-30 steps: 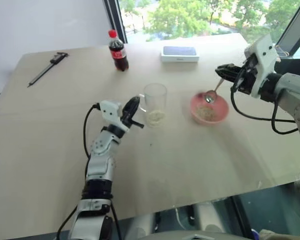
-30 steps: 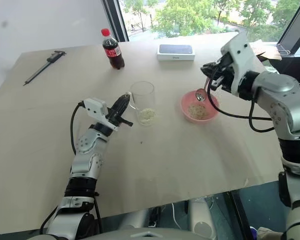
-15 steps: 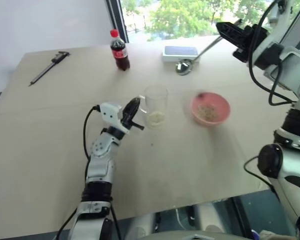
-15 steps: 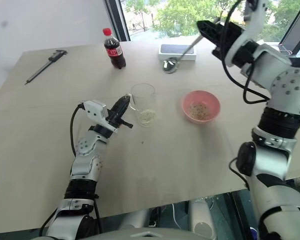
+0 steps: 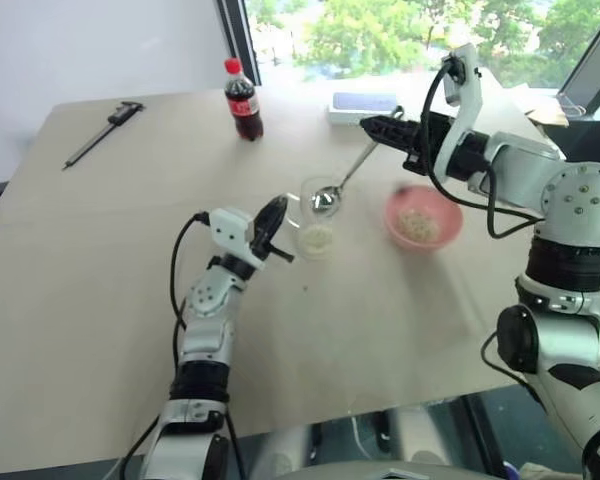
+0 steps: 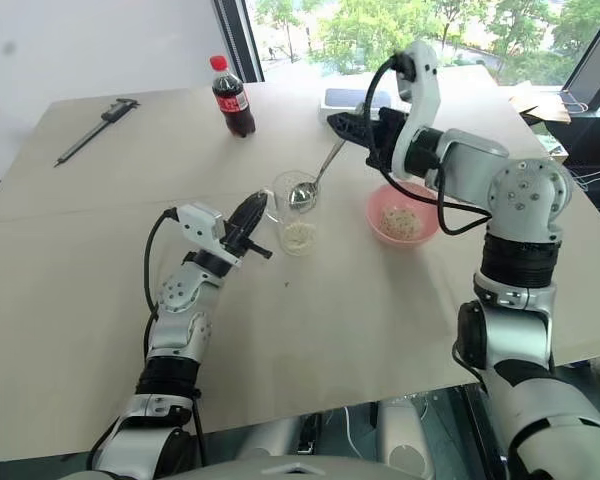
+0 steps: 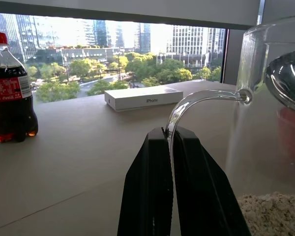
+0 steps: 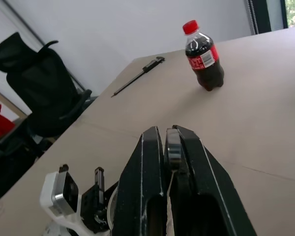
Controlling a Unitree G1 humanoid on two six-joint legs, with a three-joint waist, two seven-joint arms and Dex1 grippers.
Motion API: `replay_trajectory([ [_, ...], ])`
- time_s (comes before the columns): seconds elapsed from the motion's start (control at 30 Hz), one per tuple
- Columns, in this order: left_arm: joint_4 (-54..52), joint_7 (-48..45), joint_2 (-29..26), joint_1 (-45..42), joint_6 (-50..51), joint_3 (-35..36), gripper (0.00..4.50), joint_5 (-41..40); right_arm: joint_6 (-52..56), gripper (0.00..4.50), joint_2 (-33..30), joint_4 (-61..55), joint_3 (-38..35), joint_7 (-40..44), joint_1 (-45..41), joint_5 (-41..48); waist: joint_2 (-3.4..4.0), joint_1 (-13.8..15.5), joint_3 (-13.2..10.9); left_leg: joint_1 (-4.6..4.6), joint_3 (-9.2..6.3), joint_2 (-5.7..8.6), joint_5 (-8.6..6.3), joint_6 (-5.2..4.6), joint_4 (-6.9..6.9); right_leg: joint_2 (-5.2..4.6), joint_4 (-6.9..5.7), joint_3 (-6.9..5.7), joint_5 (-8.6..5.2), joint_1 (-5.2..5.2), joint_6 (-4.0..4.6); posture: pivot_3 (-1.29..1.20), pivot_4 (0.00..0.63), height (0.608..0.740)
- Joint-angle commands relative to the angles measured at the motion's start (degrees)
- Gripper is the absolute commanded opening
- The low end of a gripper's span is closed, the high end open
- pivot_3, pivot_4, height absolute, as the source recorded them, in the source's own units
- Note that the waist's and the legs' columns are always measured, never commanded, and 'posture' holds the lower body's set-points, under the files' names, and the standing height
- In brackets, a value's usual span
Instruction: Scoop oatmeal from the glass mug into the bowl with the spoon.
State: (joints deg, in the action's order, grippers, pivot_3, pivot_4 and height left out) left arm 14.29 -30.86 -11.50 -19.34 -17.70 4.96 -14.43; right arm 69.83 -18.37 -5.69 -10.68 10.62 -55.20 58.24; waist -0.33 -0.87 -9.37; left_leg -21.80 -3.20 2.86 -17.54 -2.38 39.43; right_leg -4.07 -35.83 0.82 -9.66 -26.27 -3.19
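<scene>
Oatmeal (image 5: 315, 238) lies as a pale heap at the bottom of the glass mug (image 5: 317, 212), which stands upright near the middle of the table (image 5: 100, 260). More oatmeal sits in the pink bowl (image 5: 424, 216), just to the right of the mug and apart from it. The spoon (image 5: 344, 176) slants down from the right gripper (image 5: 372, 124), its head at the mug's rim. The right gripper's fingers are clamped on the end of the spoon's handle. The left gripper (image 5: 276, 214) is closed tight on the mug's clear side handle, a pinch plainly seen in the left wrist view. Farther back on the table stand a cola bottle (image 5: 244, 100) and a white box (image 5: 363, 106), with a dark caliper (image 5: 101, 131) lying near the far left corner.
</scene>
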Motion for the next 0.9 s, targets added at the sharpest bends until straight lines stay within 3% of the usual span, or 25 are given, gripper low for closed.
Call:
replay_trajectory([
  [0.03,-0.29,-0.36,0.66,-0.63,-2.51,0.65,0.0,-1.2,-2.25,1.37,-0.15,-2.77,0.89,2.67,-0.11,-0.69,0.0,0.02,0.0,0.0,0.01,0.01,0.0,0.0,0.01,-0.01,0.0,0.01,0.0,0.0,0.0,0.0,0.15,0.74],
  [0.17,1.2,-0.88,1.01,-0.7,-3.59,1.0,0.0,-1.58,-6.76,3.32,0.94,-1.81,0.14,2.17,-1.08,-3.44,0.0,0.04,0.0,0.01,0.0,0.02,0.0,0.0,0.03,0.0,0.0,-0.01,0.0,0.02,0.0,0.0,0.15,0.74],
  [0.2,2.0,-0.96,1.06,-0.87,-4.11,1.03,0.0,-1.47,-7.75,3.57,1.0,-1.32,0.04,2.09,-1.33,-4.24,0.0,0.04,0.0,0.01,-0.01,0.02,0.0,0.0,0.03,0.0,-0.01,-0.01,0.0,0.01,0.0,0.0,0.15,0.74],
  [0.73,11.99,-1.52,2.9,-3.46,-11.49,0.3,0.0,0.03,-9.61,3.57,1.68,-0.24,-0.18,2.19,-1.28,-6.64,0.03,0.05,0.03,0.03,0.0,0.02,0.0,0.0,0.03,0.0,-0.01,0.0,0.0,0.02,0.0,0.0,0.15,0.74],
  [0.9,11.69,-2.12,2.85,-3.14,-11.74,0.32,1.78,-0.05,-9.69,3.64,1.72,-0.18,-0.3,2.26,-1.18,-6.81,0.05,0.05,0.04,0.05,0.0,0.02,0.0,0.0,0.03,0.0,-0.02,0.0,0.0,0.04,0.0,0.0,0.15,0.74],
])
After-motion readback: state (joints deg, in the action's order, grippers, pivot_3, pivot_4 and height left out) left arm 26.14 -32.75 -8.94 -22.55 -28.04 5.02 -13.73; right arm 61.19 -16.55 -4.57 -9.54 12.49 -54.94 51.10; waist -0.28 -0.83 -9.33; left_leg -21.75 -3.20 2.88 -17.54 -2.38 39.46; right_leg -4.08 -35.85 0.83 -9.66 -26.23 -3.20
